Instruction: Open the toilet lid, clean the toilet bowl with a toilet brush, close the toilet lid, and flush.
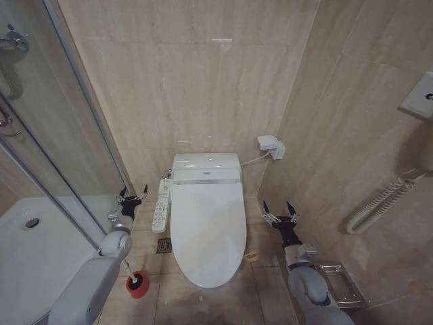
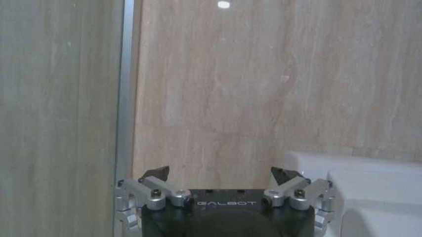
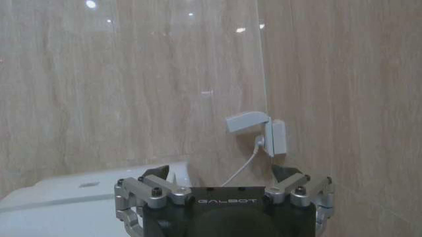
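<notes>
With the toilet lid (image 1: 206, 230) down over the toilet bowl (image 1: 203, 279) between them, the left gripper (image 1: 133, 196) and right gripper (image 1: 279, 211) hover with fingers spread and empty, likely staged to lift it, the toilet brush (image 1: 135, 281) in front of the left fingers.

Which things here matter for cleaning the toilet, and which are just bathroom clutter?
For the job:
toilet lid, closed
toilet bowl
toilet brush in red holder
left gripper, right gripper, both open

Just there:
button panel
wall socket
floor drain
shower tray
</notes>
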